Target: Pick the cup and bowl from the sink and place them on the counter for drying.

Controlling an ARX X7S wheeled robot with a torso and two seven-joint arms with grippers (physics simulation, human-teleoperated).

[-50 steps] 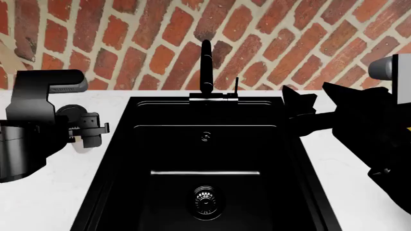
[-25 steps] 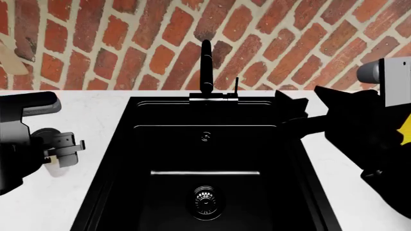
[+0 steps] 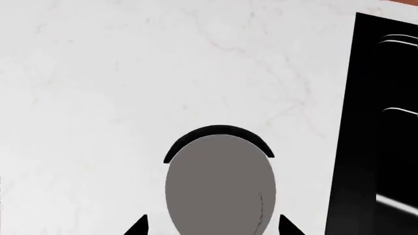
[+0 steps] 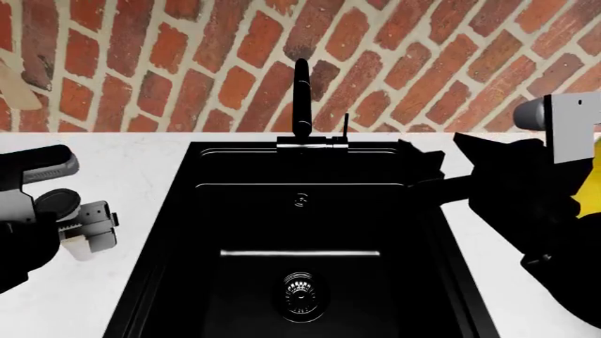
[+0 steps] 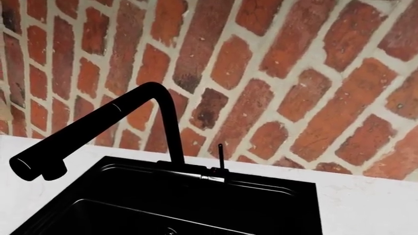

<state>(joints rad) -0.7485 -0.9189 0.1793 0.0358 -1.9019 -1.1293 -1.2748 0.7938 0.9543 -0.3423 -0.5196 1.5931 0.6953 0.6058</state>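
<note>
The cup (image 3: 220, 191), grey in shadow with its black lid at the far end, lies between the fingertips (image 3: 138, 226) of my left gripper (image 3: 212, 227). In the head view that gripper (image 4: 89, 236) hangs over the white counter (image 4: 141, 162) left of the sink (image 4: 300, 211), with the pale cup (image 4: 84, 248) under it. The black sink holds only its round drain (image 4: 302, 292). The bowl is out of view. My right gripper (image 4: 423, 165) hovers at the sink's right rim. Its jaws do not show against the black basin.
A black faucet (image 4: 300, 98) stands at the sink's back edge against the red brick wall (image 4: 188, 63). A yellow bottle (image 4: 592, 184) shows behind my right arm at the far right. White counter (image 4: 526, 310) lies on both sides of the sink.
My left gripper has moved left and slightly down with the cup, away from the sink's edge and over the counter. My right arm has shifted a little left, uncovering the yellow bottle.
</note>
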